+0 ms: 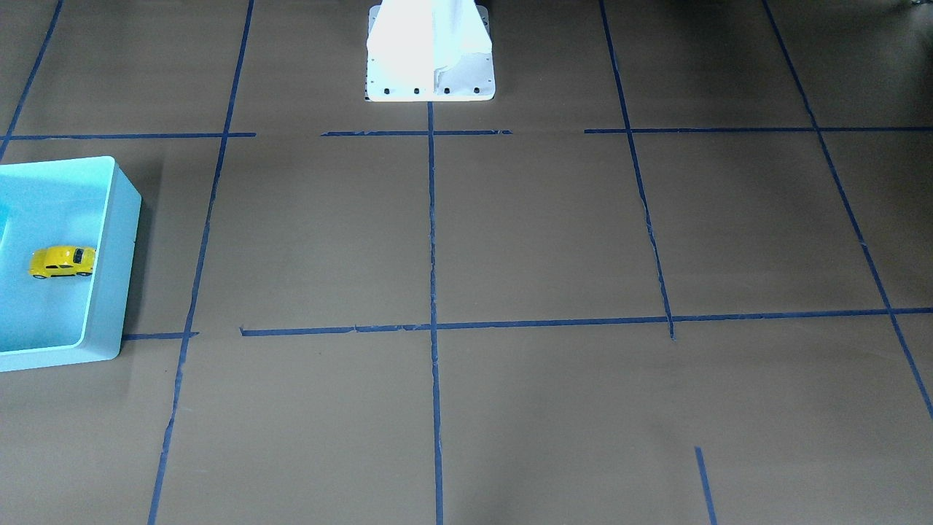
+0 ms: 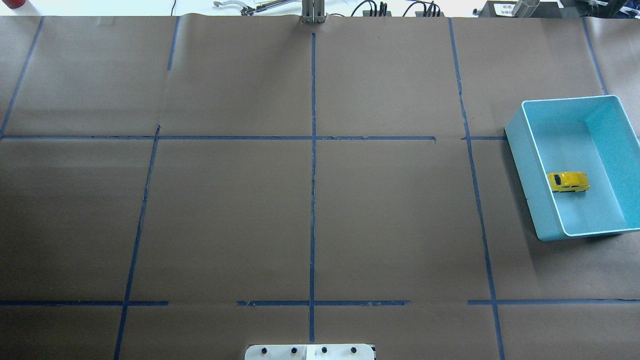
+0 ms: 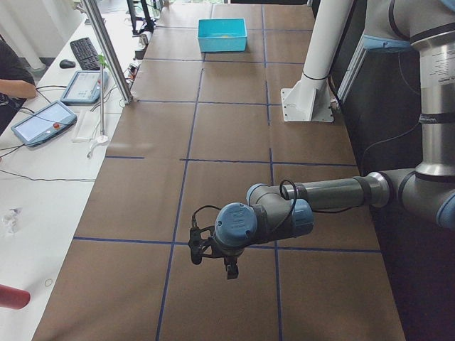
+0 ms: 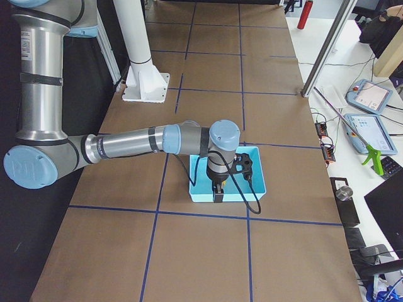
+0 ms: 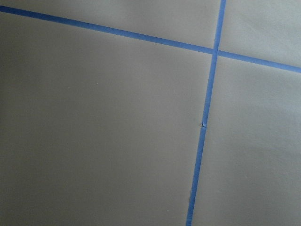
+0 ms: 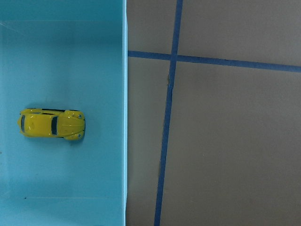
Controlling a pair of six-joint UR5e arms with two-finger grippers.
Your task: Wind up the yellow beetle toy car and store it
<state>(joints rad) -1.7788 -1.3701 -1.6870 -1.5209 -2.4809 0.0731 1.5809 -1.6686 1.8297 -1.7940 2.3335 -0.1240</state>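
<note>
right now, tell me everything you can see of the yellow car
The car is a tiny, glossy bright-yellow beetle shape with a rounded roof, dark windows and small black wheels. It looks like painted metal or plastic, but I cannot tell which. It sits upright on its wheels on the floor of the turquoise bin, nearer the wall that faces the table's middle but apart from it. Only the bin floor touches it.

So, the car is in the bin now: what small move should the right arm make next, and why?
Probably draw the right gripper away from the turquoise bin. The yellow beetle toy car already sits on its wheels inside, with nothing touching it, so storing looks done.
</note>
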